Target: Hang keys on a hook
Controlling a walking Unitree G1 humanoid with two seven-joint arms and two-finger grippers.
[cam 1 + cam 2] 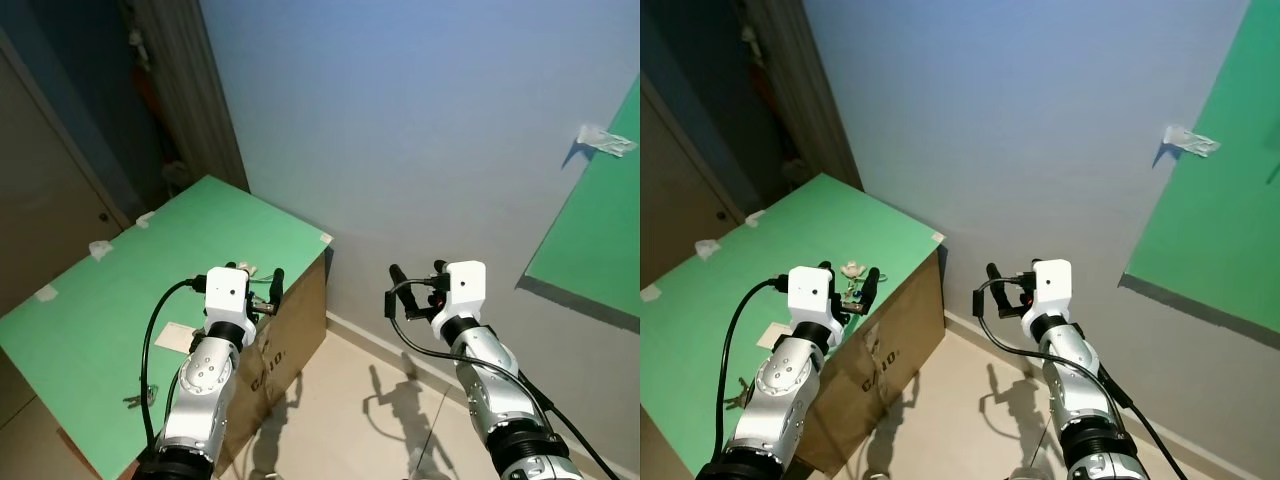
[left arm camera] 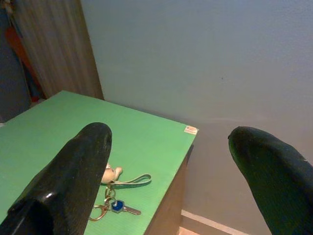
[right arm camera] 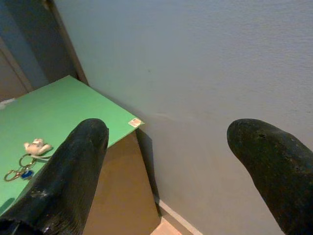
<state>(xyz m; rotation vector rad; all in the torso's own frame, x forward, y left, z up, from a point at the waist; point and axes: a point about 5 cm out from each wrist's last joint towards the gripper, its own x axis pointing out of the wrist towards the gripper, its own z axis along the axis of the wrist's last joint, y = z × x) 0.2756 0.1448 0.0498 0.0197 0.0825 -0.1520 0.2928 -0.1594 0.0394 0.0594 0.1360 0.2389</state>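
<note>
on the green board (image 2: pixel 146 142), keys (image 2: pixel 115 203) lie below and ahead of the open left pincer (image 2: pixel 171 161).

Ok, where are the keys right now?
The keys lie on the green board topping the cardboard box, on the robot's left near the board's right edge, just ahead of the open left gripper.

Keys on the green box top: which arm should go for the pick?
Left. The left gripper hangs open high above and a little short of the keys on the green-topped box, which lie between its fingers in its wrist view. The right gripper, also open, sits off past the box's edge, over the floor by the wall.
</note>
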